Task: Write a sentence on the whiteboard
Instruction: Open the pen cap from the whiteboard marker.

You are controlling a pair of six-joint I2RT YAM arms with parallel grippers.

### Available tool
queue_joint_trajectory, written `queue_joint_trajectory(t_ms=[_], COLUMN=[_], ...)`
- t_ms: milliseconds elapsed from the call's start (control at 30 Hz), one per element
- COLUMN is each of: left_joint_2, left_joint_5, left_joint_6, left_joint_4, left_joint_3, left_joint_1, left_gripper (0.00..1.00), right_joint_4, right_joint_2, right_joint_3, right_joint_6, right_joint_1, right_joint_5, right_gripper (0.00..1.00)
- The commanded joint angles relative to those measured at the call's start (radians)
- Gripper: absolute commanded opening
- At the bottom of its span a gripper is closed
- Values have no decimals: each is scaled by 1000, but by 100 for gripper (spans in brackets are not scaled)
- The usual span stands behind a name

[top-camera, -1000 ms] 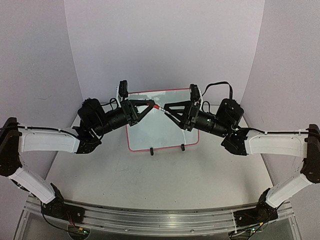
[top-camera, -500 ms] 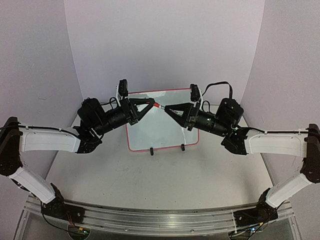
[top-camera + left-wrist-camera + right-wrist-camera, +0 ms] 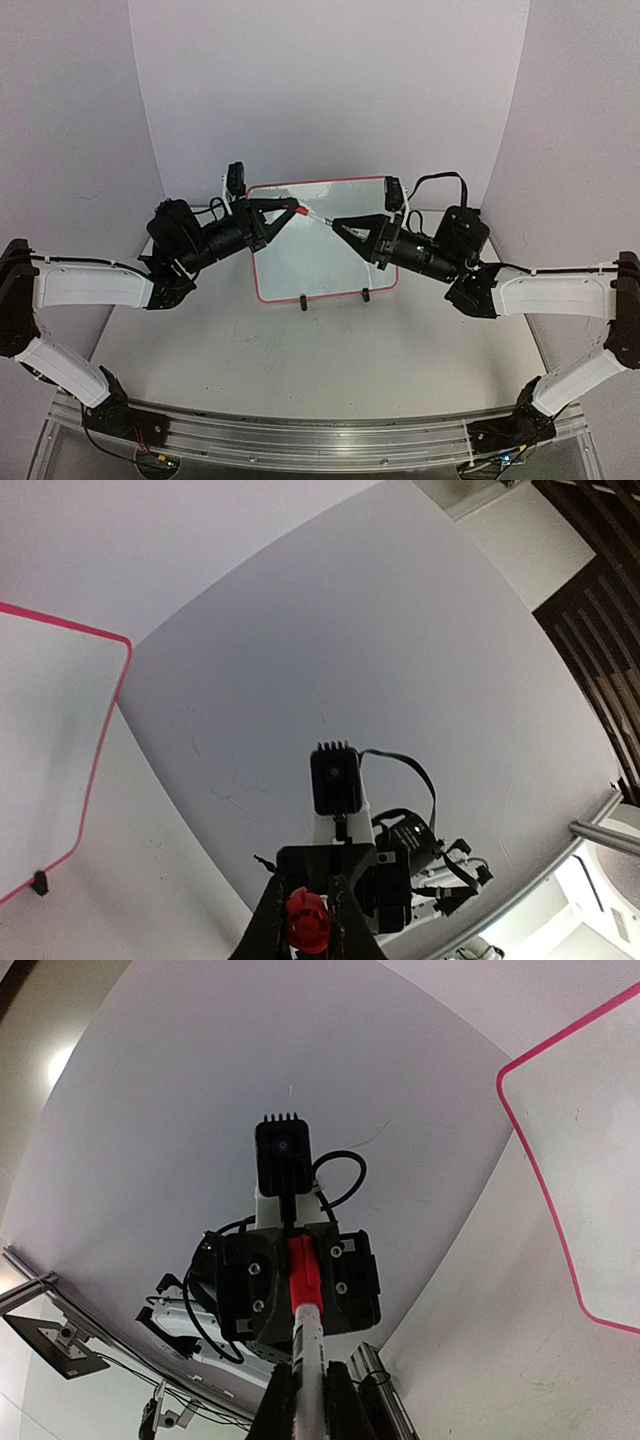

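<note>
The whiteboard (image 3: 322,268), white with a red-pink rim, stands at the back of the table on two black clip feet. No sentence shows on its face. A thin marker (image 3: 320,219) hangs in the air in front of its upper part, held from both ends. My left gripper (image 3: 297,210) is shut on the red cap (image 3: 307,921). Facing it, my right gripper (image 3: 339,227) is shut on the marker's white barrel (image 3: 311,1355). The board's corner shows at the left in the left wrist view (image 3: 60,730) and at the right in the right wrist view (image 3: 590,1160).
A curved pale backdrop (image 3: 330,90) wraps round the table behind and beside the board. A metal rail (image 3: 300,440) with both arm bases runs along the near edge. The grey tabletop (image 3: 320,360) lies between the rail and the board.
My right gripper went from wide open around the marker to shut on its barrel. Both grippers and the marker then shifted slightly down in the top view.
</note>
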Motion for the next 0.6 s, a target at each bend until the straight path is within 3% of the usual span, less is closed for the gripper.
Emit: queue_joint_trajectory(t_ms=[0, 267, 567], left_joint_2=[-98, -157, -256], left_joint_5=[-152, -147, -192], left_joint_6=[-29, 16, 308], left_joint_4=[85, -82, -1060], left_joint_3=[-51, -75, -3], left_joint_1=[151, 163, 166], left_gripper=[0, 0, 0], right_joint_4=[26, -67, -473], right_joint_2=[-84, -135, -176], right_joint_3=[-57, -72, 54], right_joint_6=[9, -42, -239], right_joint_1=[-23, -29, -74], right_joint_5=[45, 62, 46], right_gripper=[0, 0, 0])
